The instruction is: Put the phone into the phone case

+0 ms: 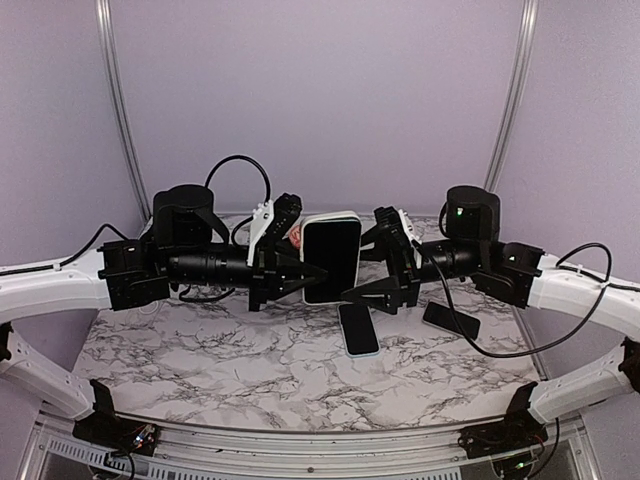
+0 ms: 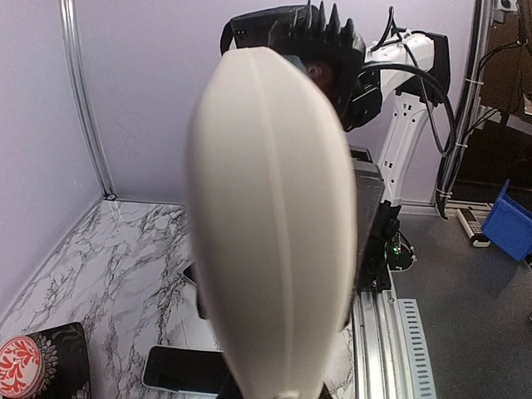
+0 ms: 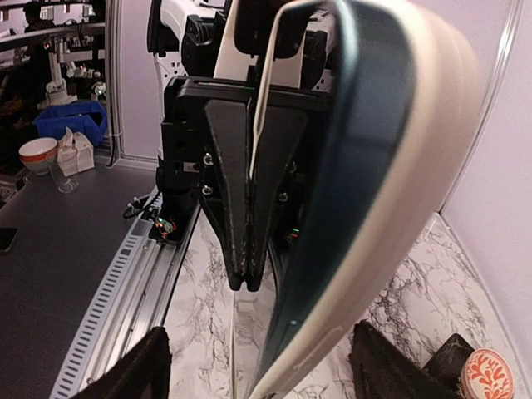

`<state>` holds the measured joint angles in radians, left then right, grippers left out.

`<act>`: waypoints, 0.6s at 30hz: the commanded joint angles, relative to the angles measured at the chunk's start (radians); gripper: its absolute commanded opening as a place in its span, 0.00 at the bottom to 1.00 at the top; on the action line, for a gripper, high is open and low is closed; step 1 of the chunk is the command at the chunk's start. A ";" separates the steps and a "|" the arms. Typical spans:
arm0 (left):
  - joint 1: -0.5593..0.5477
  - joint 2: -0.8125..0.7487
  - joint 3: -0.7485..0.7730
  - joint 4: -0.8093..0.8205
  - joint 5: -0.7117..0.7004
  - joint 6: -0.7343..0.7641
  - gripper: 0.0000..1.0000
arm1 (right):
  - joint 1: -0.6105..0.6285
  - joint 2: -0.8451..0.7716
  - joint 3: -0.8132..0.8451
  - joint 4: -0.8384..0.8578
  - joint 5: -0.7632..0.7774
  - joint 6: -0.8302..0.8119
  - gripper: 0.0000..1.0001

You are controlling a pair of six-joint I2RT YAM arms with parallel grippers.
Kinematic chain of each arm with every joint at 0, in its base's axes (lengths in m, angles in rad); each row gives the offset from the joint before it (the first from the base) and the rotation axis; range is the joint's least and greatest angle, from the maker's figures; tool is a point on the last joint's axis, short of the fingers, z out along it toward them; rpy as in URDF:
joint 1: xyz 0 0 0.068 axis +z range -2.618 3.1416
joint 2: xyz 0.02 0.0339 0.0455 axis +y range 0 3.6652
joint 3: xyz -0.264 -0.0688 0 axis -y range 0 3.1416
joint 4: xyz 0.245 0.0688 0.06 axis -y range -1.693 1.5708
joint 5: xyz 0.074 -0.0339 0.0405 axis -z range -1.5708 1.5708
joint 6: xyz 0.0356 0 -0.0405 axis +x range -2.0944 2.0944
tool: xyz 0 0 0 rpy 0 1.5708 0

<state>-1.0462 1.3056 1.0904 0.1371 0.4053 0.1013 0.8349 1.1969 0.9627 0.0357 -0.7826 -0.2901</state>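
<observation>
Two arms are meeting above the middle of the bench point(image 1: 200, 350), holding the phone point(image 1: 332, 262) upright in the air between them with its dark screen facing the near side. The white phone case point(image 1: 346, 216) is wrapping the phone's rim, so the phone is sitting in the case. From the right wrist view I cannot tell whether every corner is fully seated.

The left fingers point(image 1: 296, 272) are reaching in from the left and seem to be pinching together on the case's left edge. The left wrist view is showing only the blurred white back of the case, so that reading is coming from the opposite camera. The right fingers point(image 3: 143, 367) are standing wide apart, straddling the right edge without visibly pressing on it.

The main risk is coming from that one-sided pinch. With only one edge clamped, the case could be pivoting or sliding in the grip and dropping to the bench. A spare phone point(image 1: 358, 328) is lying almost directly beneath it, and a black phone point(image 1: 450, 320) is lying further right. If the right fingers are closing off-centre, they could be levering the phone back out of a loose corner or twisting the case free of the left fingers.
</observation>
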 commanded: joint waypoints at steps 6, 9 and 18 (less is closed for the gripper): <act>-0.028 -0.016 -0.004 -0.004 -0.062 0.059 0.00 | -0.007 0.024 0.151 -0.064 -0.029 -0.069 0.80; -0.036 -0.012 -0.003 -0.009 -0.059 0.067 0.00 | -0.007 0.061 0.187 -0.063 -0.070 -0.061 0.67; -0.043 -0.014 -0.004 -0.027 -0.058 0.081 0.00 | -0.006 0.085 0.211 -0.073 -0.132 -0.057 0.00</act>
<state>-1.0748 1.3087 1.0779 0.0692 0.3077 0.2073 0.8307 1.2945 1.1538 -0.0586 -0.8913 -0.3019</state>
